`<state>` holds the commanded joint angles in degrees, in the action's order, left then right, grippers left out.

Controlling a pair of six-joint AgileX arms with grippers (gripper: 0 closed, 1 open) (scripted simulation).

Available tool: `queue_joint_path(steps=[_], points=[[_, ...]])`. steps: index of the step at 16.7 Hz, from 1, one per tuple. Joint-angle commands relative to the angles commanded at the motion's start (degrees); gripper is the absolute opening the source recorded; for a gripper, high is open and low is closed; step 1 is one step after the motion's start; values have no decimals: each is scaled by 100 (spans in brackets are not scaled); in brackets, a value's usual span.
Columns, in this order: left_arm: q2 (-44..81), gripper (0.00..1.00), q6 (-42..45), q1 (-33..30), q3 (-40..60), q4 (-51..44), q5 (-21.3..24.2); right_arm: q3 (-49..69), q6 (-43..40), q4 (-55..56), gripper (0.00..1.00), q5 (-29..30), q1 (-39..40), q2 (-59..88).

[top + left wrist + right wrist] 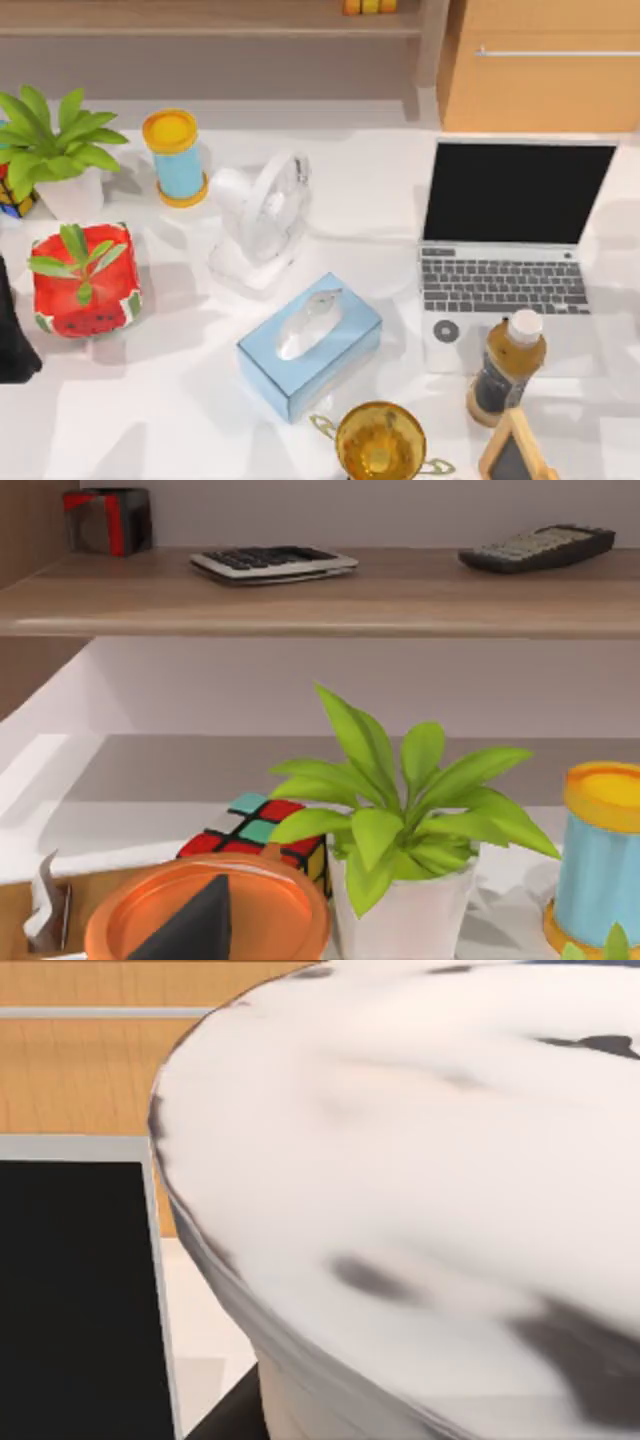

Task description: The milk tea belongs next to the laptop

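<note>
Fingers (195,925) (left) far from milk tea (507,368)

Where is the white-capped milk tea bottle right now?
In the top view, the white-capped milk tea bottle stands at the table's right front, against the silver-white laptop's front edge, beside a golden trophy cup.

Stood upright: milk tea (507,368), a small bottle with white cap, tan-brown shoulder and dark label band, at the middle of the laptop's front edge, overlapping its palm rest. Lay open on the desk's right side: silver-white laptop, black screen raised, grey keyboard, round dark sticker.
</note>
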<state>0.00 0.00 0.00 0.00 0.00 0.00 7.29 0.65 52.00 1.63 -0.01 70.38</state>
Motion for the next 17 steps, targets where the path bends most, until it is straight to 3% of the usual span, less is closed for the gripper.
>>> queue_joint_path(steps=[9, 17], points=[[0, 100, 0, 0, 0, 0, 0, -8, 9, 65, 0, 30, 9, 36], [0, 100, 0, 0, 0, 0, 0, 13, 13, 1078, 0, 63, 15, 584]])
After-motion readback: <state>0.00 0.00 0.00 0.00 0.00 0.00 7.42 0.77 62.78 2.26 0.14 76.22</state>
